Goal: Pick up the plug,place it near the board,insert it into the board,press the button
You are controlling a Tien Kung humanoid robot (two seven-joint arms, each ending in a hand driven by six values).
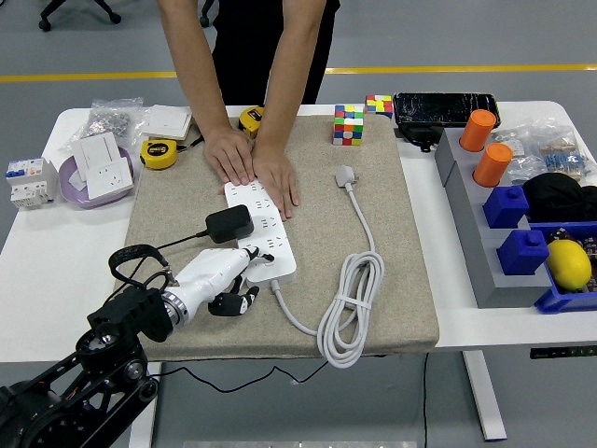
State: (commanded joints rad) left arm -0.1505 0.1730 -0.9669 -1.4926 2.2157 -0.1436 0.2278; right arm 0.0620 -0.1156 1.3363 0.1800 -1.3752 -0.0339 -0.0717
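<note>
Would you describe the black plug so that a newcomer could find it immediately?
Start at the beige mat covering the middle of the white table. On it lies a white power strip, held at its far end by a person's hands. The black plug sits at the strip's left edge, the only black block there, trailing a thin black cable.

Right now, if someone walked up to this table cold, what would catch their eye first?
Probably the person's two hands pressing flat on the far end of the white power strip in the middle of the beige mat. Next, the robot's left hand reaching to the strip's near end, with the black plug sitting at the strip's left edge.
</note>
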